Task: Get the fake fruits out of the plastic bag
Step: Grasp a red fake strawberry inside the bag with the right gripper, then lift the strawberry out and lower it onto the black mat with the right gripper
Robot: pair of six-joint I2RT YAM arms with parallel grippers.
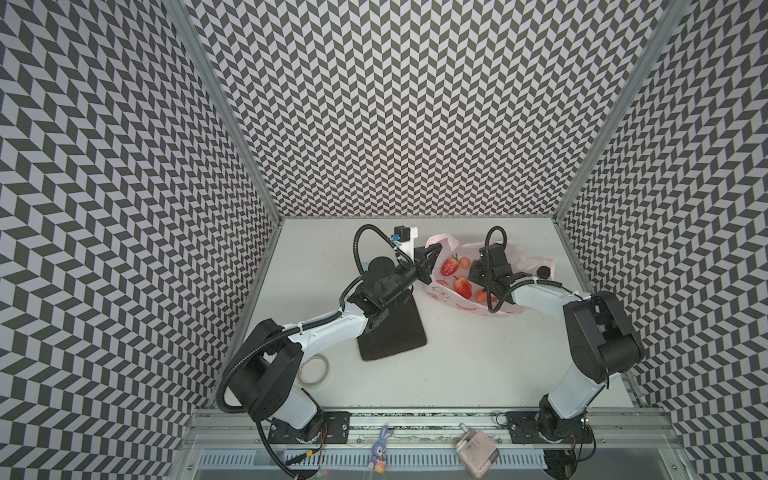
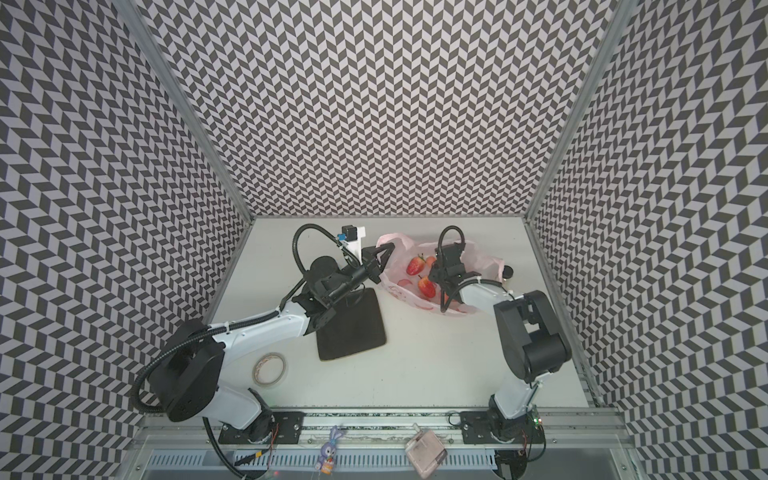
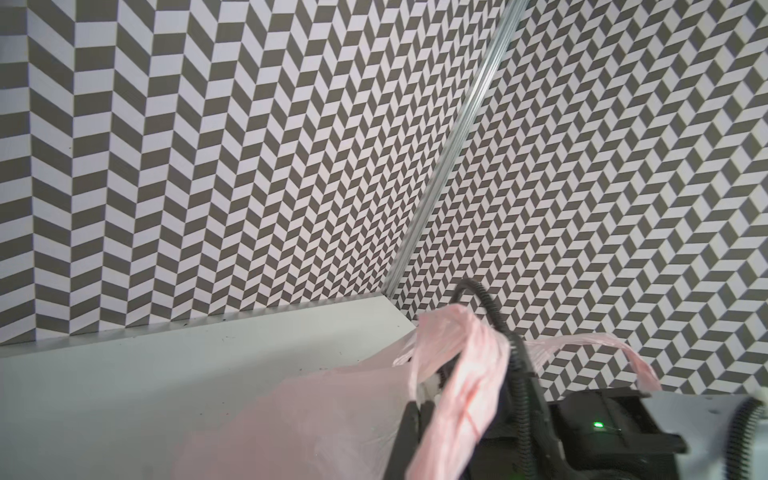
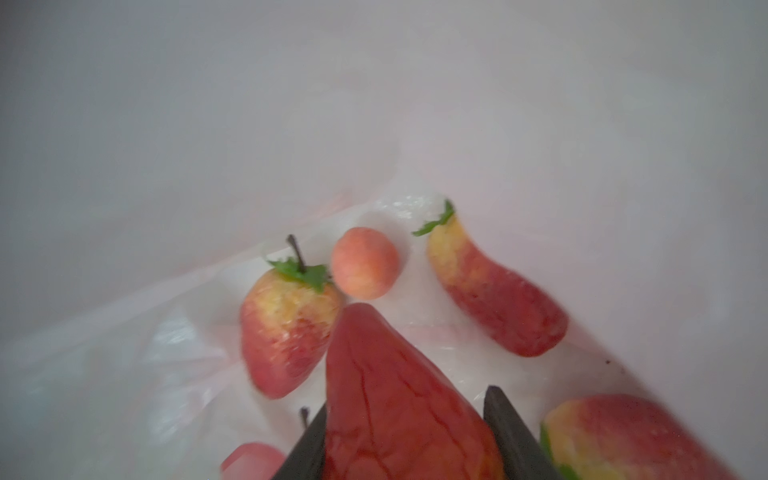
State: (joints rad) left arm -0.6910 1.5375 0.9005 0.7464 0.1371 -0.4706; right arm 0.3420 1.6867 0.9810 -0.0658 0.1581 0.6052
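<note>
White tabletop (image 1: 478,353) is lying bare across the near middle and right in both top views, leaving the widest free room between the two arm bases. At the near left a tape roll (image 1: 312,371) is lying flat, just beside the left arm. Farther in, a dark square plate (image 1: 395,332) is sitting left of centre, and the left forearm is crossing above its left side. A strip of bare table is separating the plate's right edge from the plastic bag (image 1: 449,303).

That bag is resting right of centre toward the back, its mouth gaping upward. The left gripper (image 1: 434,253) is clenching the bag's left rim; in the left wrist view a pink handle (image 3: 461,374) is draping over its fingers (image 3: 409,424). The right gripper (image 4: 407,397) is reaching down into the bag from the right, its jaws pressing both sides of the held strawberry (image 4: 374,353).

Around it inside the bag, two strawberries (image 1: 450,266) (image 1: 462,286) and a peach ball (image 1: 466,262) are lying loose, and another strawberry (image 4: 623,440) is showing at the edge of the right wrist view. A small black round thing (image 1: 542,272) is sitting just beside the bag's right end. Only a narrow band of table is running between the bag and the patterned back wall (image 1: 415,124).
</note>
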